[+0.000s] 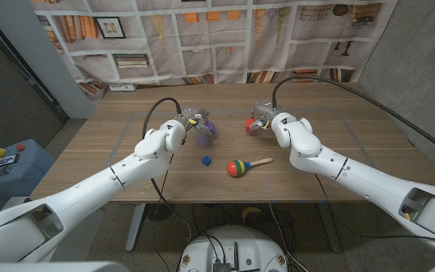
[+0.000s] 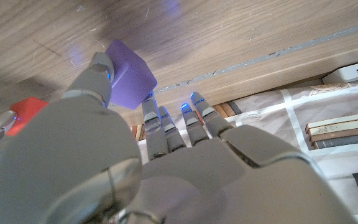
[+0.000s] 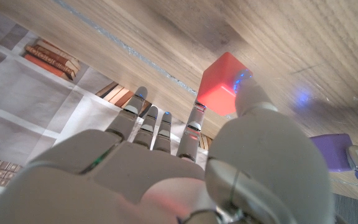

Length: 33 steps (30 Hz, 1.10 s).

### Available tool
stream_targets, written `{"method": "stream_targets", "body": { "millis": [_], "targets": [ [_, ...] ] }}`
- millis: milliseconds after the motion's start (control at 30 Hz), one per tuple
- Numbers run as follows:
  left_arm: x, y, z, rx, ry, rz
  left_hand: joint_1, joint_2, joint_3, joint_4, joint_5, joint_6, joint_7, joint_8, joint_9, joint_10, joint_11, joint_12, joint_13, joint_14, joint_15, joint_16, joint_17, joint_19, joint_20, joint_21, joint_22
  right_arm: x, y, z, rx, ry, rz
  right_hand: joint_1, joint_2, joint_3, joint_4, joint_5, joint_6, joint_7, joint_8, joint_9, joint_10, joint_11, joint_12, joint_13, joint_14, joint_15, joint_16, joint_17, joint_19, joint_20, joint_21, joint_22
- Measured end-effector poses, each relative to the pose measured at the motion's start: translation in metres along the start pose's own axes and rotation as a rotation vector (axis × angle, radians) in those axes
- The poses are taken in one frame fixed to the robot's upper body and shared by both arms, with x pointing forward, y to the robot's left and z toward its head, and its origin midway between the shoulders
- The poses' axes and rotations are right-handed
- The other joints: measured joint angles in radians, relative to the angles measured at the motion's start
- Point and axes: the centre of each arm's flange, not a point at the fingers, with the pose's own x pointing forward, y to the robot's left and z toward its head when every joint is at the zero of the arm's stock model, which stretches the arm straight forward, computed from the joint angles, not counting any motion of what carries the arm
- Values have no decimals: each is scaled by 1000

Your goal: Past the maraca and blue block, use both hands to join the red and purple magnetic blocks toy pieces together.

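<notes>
**Table stock, near to far**

Centre of frame — blue block (image 1: 206, 160), with maraca (image 1: 239, 166) to its right. Above them, left hand (image 1: 190, 123) pinches purple block (image 1: 206, 131); right hand (image 1: 262, 121) pinches red block (image 1: 249, 125) — blocks well apart over the wooden table (image 1: 112, 143).

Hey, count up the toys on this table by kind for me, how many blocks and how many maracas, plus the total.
Blocks: 3, the purple block in the left hand, the red block in the right hand, and the blue block on the table.
Maracas: 1, the maraca.
Total: 4.
</notes>
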Motion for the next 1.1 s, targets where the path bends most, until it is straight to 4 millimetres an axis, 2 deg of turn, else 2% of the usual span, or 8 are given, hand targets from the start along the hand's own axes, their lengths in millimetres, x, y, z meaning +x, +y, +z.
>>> {"method": "stream_targets", "body": {
  "millis": [133, 233, 633, 1100],
  "targets": [
    [0, 0, 2, -18, 3, 16, 0, 0, -3, 3, 0, 0, 0, 0, 0, 0, 0, 0, 0, 0, 0, 0, 0, 0, 0, 0, 0, -5, -3, 4, -26, 8, -27, 0, 0, 0, 0, 0, 0, 0, 0, 0, 0, 0, 0, 0, 0, 0, 6, 4, 7, -7, 0, 0],
    [0, -1, 4, -28, 5, 23, 0, 0, -3, 3, 0, 0, 0, -3, -1, 4, 4, 0, 0, 0, 0, 0, 0, 0, 0, 0, 0, -8, -4, 7, -44, 13, -42, 0, 0, -1, -1, 0, 0, 0, 1, -4, 5, 5, 0, -5, 0, 0, 6, 5, 7, -7, 0, 0],
    [-2, -7, 13, -60, -7, 30, 8, 5, -6, 0, 0, 0, 0, -10, -1, 4, 4, 0, 0, 0, 0, 0, 0, 0, 0, 0, 0, -17, -8, 19, -117, 15, -90, 0, 0, -1, -1, 0, 0, 0, 1, -4, 11, 0, 0, -5, 0, 0, 6, 5, 7, -7, 0, 0],
    [-1, -4, 24, -64, -31, 32, 5, 8, -9, 3, 9, 0, 0, -10, 0, 4, 4, 0, 0, 0, 0, 0, 0, 0, 0, 0, 0, -24, -11, 34, -196, -10, -120, 0, 0, -4, -4, 4, 0, 0, 2, -10, 11, 0, -8, -4, 0, 0, 6, 9, 7, -7, -5, 0]
  ]
}}
